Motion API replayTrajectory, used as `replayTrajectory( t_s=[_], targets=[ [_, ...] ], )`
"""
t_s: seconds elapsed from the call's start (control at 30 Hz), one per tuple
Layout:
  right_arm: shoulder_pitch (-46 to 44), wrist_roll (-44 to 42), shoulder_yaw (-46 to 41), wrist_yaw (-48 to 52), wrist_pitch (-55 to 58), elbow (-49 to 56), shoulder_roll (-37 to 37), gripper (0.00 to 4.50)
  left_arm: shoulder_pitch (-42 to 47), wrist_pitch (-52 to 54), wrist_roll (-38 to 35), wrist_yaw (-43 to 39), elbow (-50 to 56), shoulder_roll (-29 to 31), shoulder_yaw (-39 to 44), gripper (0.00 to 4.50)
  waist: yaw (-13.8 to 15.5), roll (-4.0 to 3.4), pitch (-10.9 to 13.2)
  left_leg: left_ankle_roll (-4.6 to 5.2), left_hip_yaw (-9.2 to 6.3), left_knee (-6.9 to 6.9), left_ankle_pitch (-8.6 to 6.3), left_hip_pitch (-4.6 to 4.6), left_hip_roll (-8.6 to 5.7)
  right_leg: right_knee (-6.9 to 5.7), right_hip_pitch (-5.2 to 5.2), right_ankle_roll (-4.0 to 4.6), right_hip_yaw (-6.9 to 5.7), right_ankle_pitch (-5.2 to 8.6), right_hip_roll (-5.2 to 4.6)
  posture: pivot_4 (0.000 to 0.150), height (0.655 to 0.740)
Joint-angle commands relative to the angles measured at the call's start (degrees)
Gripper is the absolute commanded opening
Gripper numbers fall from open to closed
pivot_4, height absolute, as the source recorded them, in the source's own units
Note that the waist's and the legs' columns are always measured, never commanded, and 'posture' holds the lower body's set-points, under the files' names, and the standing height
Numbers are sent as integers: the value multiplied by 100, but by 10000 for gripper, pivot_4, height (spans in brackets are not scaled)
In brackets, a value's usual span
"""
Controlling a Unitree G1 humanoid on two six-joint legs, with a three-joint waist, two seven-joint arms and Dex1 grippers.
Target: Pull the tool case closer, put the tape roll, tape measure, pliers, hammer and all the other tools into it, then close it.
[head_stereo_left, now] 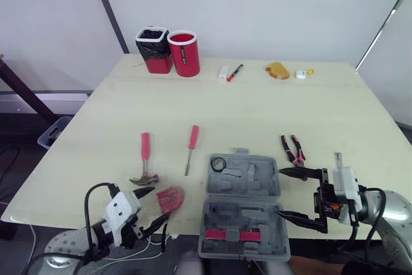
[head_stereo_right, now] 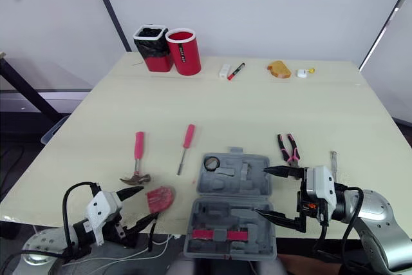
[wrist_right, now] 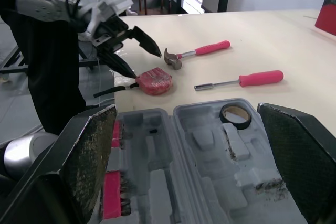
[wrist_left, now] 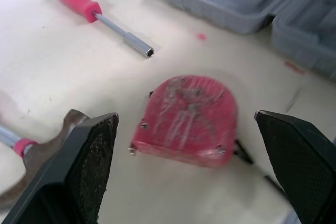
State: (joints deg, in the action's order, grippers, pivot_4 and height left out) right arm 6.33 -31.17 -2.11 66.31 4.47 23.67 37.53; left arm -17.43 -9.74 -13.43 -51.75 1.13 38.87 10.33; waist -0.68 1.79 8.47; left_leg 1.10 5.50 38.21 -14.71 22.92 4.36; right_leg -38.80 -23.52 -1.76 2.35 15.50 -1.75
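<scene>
Straddling the red tape measure [wrist_left: 185,121] at the table's [head_stereo_left: 360,114] near edge, the left gripper [head_stereo_left: 154,207] is spread wide, neither finger touching the casing. Just beyond lie the hammer [head_stereo_left: 145,149] and the pink-handled screwdriver [head_stereo_left: 192,143], apart from each other. The grey tool case [head_stereo_left: 219,214] lies unfolded at the near edge, the tape roll [head_stereo_left: 218,164] seated in its far half. The right gripper [head_stereo_right: 259,190] hangs with its fingers parted at the case's right side, gripping nothing. The pliers [head_stereo_left: 293,149] lie just past it, and a small metal tool [head_stereo_left: 337,158] lies nearer the right edge. Mid-table is bare. Two red containers [head_stereo_left: 183,53], a marker [head_stereo_left: 234,72] and a yellow object [head_stereo_left: 277,70] line the far edge.
</scene>
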Motion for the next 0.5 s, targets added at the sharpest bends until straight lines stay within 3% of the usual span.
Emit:
replayTrajectory(
  t_s=[0.03, 0.23, 0.5],
  targets=[
    [-102, -40, -6, -7, -66, 113, -2, 45000, 192, -274, 37, -346, -308, 77, -216, 44293, 2, 0, 0, 0, 0, 1, 0, 0, 0, -2, 0, 0, -2, 0, 1, 1500, 7400],
    [-323, -55, 86, -8, 17, 123, 7, 45000, 806, -308, 123, -617, -972, 36, -561, 44293, 4, 1, 0, 0, 3, 1, 0, 0, 0, -4, 0, 0, -7, 0, 1, 1500, 7400],
    [-450, -36, 112, -82, 30, 132, 8, 45000, 969, -296, 141, -848, -1317, -21, -784, 44293, 6, 1, 0, 0, 13, 1, 0, -2, 17, -3, -1, -9, -92, -8, -33, 1500, 7400]
  ],
)
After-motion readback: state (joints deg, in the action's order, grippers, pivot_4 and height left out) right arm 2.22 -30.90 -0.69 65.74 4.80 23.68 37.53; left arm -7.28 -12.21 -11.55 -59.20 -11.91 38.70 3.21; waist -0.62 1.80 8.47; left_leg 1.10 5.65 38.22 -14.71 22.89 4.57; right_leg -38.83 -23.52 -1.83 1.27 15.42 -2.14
